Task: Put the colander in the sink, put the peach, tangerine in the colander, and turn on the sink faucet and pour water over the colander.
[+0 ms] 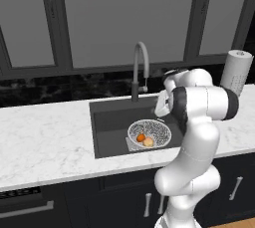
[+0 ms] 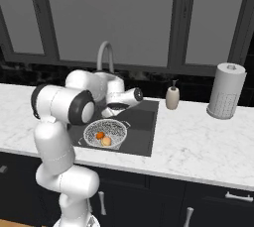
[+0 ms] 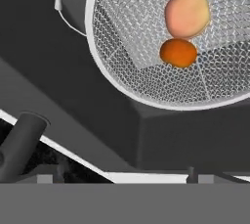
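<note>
White marble forms the surface (image 1: 45,137), which runs the width of the kitchen beneath a row of dark-framed windows (image 1: 124,18) and a black speckled backsplash (image 1: 50,90). Dark cabinet fronts (image 2: 208,206) with pale bar handles sit below it. One sink (image 1: 107,122), a dark grey rectangular basin, is set into the marble. One sink faucet (image 1: 141,67), a grey gooseneck with a darker lower stem, rises from the rim behind the basin. One colander (image 1: 158,128) of white-grey mesh rests on the sink floor, toward the near wall. Inside it lie two fruits, touching one another: one peach (image 1: 148,142), pale pinkish-orange, and one tangerine (image 1: 141,137), smaller and deep orange. One paper-towel roll (image 2: 226,91) stands upright on the surface to the right of the basin, and one small soap dispenser (image 2: 172,97) stands between the roll and the sink. One gripper (image 2: 116,106) hangs over the basin between faucet and colander; its jaws stand spread wide and grasp nothing, as the hand view shows, with the faucet stem at lower left.
</note>
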